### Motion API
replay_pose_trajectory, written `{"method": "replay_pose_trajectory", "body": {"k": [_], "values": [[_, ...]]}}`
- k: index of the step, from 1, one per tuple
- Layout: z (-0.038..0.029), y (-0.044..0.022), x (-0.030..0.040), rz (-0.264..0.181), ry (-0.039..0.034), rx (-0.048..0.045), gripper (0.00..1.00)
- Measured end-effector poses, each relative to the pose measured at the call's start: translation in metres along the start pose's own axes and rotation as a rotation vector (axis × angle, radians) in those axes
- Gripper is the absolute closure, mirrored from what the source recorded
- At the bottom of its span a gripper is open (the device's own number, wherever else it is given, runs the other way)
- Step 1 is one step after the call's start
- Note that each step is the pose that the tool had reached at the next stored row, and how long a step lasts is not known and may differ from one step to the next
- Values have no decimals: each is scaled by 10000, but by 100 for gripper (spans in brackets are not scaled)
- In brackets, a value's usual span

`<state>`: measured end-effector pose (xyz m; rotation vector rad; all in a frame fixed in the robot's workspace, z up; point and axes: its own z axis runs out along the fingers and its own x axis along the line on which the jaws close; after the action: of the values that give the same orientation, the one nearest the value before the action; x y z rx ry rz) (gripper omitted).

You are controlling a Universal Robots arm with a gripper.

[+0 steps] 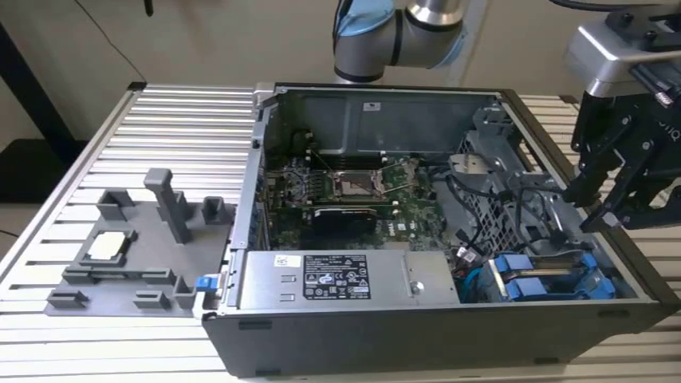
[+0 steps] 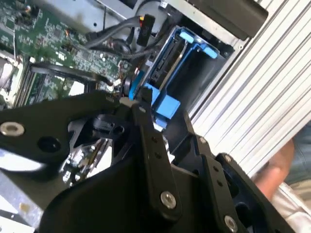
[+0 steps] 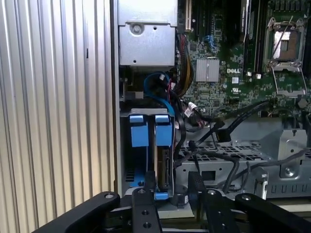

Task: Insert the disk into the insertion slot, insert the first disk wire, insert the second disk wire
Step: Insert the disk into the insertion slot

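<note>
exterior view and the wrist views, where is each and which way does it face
exterior view: off the arm, above the open computer case, looking down into it; arm and gripper show.
first wrist view: on the wrist, facing past the gripper at the blue drive carriers.
second wrist view: on the wrist, facing past the gripper at those carriers.
shared: all three show the carriers.

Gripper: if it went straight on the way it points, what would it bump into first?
Probably the silver-grey hard drive in its bright blue carrier, straight ahead of the black fingers; depth is unclear.
</note>
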<state>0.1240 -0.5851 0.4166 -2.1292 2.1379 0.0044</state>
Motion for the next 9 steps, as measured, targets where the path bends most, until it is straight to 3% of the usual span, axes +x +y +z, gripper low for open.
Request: {"method": "replay_pose_trajectory", "body": {"k": [2,5,9], "values": [[14,-82,-1,0,1,-17,59],[26,-141,-3,-2,1,-17,59],[28,-153,-4,-1,2,-17,59]]}}
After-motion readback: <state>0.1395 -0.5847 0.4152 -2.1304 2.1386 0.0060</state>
